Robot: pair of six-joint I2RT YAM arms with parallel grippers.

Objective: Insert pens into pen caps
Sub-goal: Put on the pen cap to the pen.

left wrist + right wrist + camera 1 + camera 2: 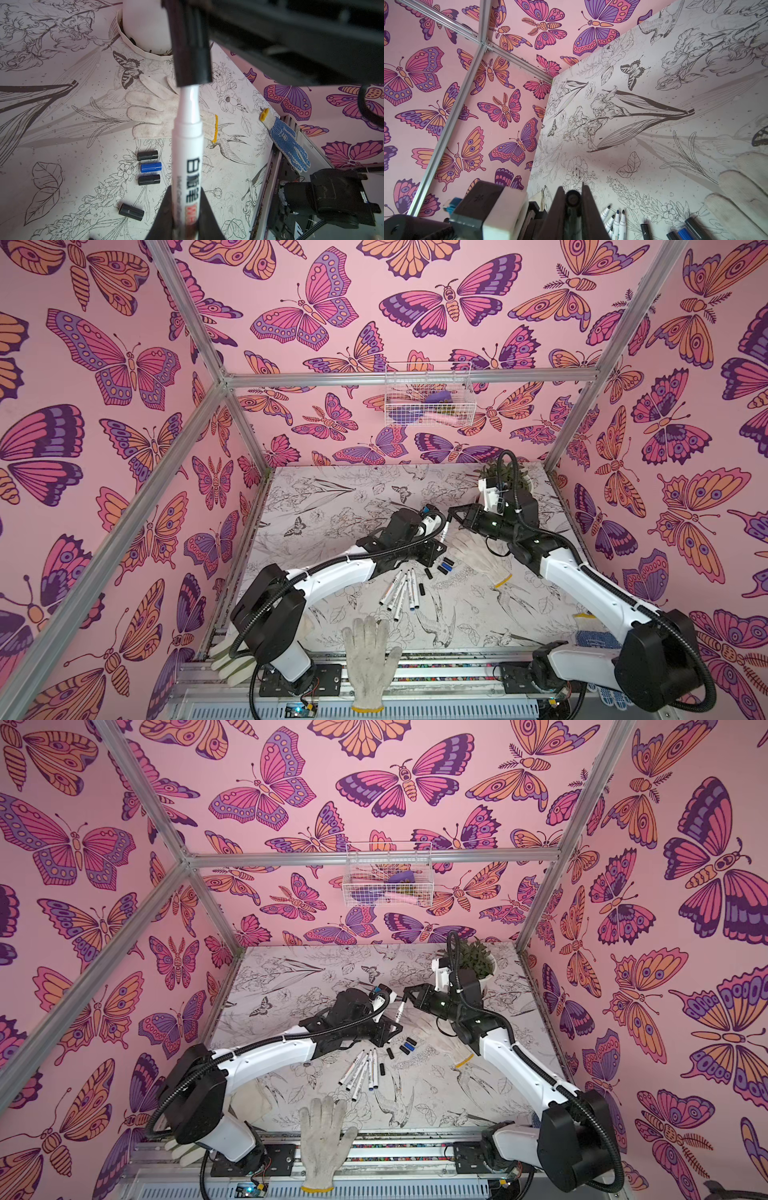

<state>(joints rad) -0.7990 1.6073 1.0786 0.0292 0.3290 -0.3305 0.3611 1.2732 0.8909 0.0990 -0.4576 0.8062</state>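
In both top views, the left gripper [438,546] and the right gripper [453,516] meet in the air above the middle of the tabletop [332,497]. One slim white marker pen [444,533] is between them. Five more white pens [399,593] lie in a bunch nearer the front edge. Five loose plastic caps [446,567], four black and one blue, lie just beside them.

In the left wrist view, the left gripper pinches the pen's barrel, and a short black cap [192,52] covers its tip.

In the right wrist view, the right gripper pinches that cap.

I think one pen is nearly done, and five are left.
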